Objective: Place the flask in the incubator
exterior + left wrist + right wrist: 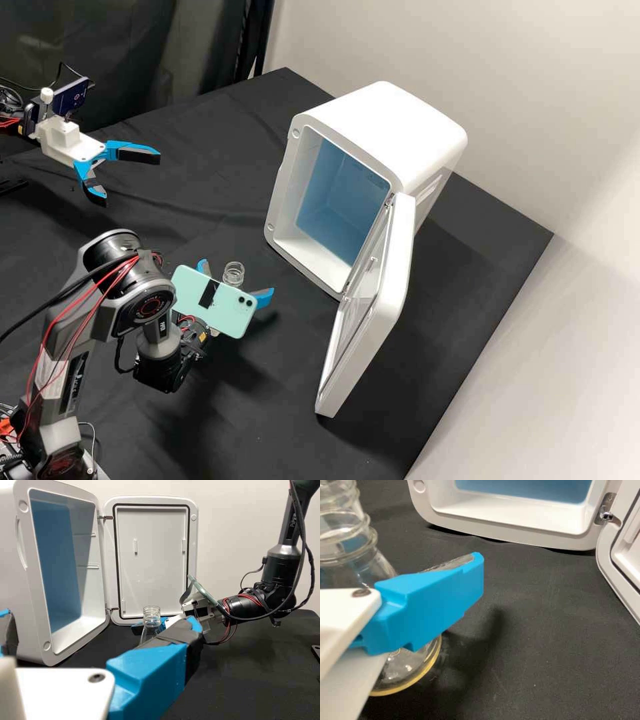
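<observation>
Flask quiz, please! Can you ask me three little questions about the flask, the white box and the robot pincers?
1. True or false: the incubator has its door shut.
2. Where is the flask? A: inside the incubator. B: outside, in front of its opening. C: on its roof.
3. Fill the gap: the left pincer is ____.
Key: 1 false. 2 B. 3 open.
</observation>
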`<state>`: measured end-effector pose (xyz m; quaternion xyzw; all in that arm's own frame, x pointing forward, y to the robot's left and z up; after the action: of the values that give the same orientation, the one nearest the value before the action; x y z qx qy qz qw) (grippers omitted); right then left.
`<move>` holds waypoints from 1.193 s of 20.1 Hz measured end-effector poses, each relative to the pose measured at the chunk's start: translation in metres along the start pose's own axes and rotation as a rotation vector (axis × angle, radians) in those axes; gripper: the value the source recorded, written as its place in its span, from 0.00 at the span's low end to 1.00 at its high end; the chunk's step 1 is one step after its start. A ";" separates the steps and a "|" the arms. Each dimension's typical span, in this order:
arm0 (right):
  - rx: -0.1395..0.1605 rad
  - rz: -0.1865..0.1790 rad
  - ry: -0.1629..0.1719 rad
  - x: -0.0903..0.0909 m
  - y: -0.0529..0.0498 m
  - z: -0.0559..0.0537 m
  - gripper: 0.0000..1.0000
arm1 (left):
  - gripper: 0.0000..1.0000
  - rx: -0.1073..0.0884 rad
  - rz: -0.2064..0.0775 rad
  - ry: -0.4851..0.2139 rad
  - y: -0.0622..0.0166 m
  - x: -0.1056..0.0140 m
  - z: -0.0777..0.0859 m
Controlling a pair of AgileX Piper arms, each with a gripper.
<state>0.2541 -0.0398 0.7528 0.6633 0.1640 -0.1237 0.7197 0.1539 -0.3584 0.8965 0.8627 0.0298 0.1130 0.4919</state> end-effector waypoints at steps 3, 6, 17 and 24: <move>0.006 -0.010 -0.007 -0.003 -0.003 0.000 0.00 | 1.00 0.000 0.000 0.000 0.0000 0.000 0.000; 0.011 -0.009 -0.015 -0.005 -0.003 0.002 0.00 | 1.00 0.000 0.000 0.000 0.0000 0.000 0.000; 0.012 -0.010 -0.016 -0.005 -0.004 0.002 0.00 | 1.00 0.000 0.000 0.000 0.0000 0.000 0.000; 0.012 -0.010 -0.016 -0.005 -0.004 0.002 0.00 | 1.00 0.000 0.000 0.000 0.0000 0.000 0.000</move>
<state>0.2478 -0.0423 0.7518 0.6657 0.1607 -0.1338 0.7163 0.1539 -0.3584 0.8965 0.8627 0.0298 0.1130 0.4919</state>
